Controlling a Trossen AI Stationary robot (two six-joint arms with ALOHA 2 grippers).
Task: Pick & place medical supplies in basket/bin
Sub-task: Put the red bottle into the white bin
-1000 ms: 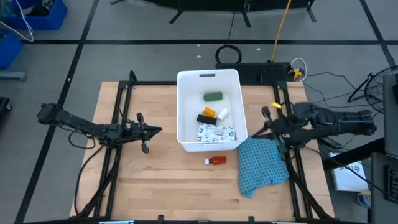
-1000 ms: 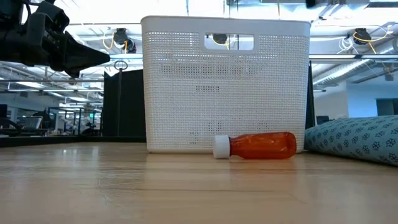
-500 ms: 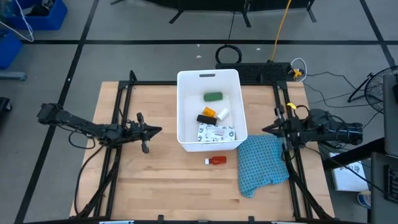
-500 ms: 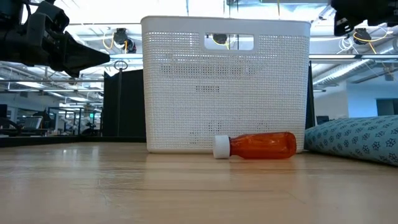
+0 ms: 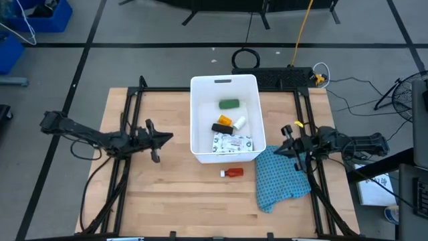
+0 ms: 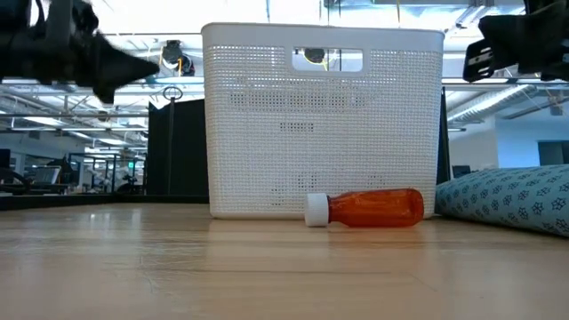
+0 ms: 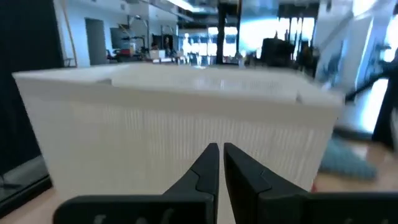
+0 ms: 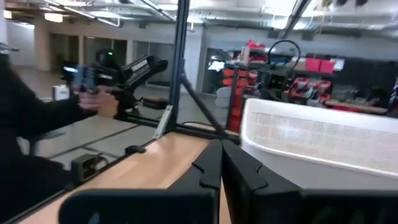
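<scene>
A light wooden tabletop (image 5: 174,194) carries the white tub (image 5: 224,84), with the small red bottle (image 5: 233,173) at its six o'clock. Left gripper (image 5: 168,138) at nine and right gripper (image 5: 279,148) at three are both closed, empty. Grey office floor surrounds.

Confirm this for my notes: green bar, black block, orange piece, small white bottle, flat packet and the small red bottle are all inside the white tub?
Not quite. The small red bottle is outside, lying on the table beside the white tub, as the high view shows. The other five items are inside.
</scene>
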